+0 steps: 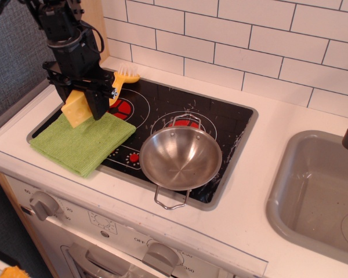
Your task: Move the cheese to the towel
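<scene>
The black gripper (81,109) is shut on the yellow cheese (74,108) and holds it just above the far edge of the light green towel (82,138). The towel lies flat on the left part of the black stovetop (220,119). The cheese hangs between the fingers, its lower corner close to the cloth; I cannot tell if it touches.
A yellow-handled brush (122,78) with white bristles lies behind the gripper. A steel pan (180,158) sits at the stovetop's front right. A grey sink (322,194) is at the far right. A wooden post (95,23) and tiled wall stand behind.
</scene>
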`<action>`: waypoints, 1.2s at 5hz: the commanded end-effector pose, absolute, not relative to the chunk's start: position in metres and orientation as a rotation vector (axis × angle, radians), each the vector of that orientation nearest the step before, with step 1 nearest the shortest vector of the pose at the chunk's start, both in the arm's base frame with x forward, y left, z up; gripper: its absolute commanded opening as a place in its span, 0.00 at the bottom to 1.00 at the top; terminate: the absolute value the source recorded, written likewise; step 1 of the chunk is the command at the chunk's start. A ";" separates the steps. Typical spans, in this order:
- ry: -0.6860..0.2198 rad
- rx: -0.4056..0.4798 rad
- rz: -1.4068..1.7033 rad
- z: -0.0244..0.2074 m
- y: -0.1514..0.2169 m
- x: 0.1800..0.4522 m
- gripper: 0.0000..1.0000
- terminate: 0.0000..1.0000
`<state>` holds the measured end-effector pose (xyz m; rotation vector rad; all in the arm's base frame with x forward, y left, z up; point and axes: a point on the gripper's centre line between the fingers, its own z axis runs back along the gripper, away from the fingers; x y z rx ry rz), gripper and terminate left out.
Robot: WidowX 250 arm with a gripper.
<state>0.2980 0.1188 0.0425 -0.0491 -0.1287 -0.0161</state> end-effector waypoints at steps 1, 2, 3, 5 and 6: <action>-0.118 0.001 -0.053 0.044 0.119 0.288 0.00 0.00; -0.065 0.040 -0.061 0.041 0.118 0.286 0.00 0.00; -0.046 0.046 -0.063 0.041 0.117 0.287 1.00 0.00; -0.079 0.016 -0.049 0.066 0.110 0.287 1.00 0.00; -0.100 0.019 -0.056 0.091 0.096 0.291 1.00 0.00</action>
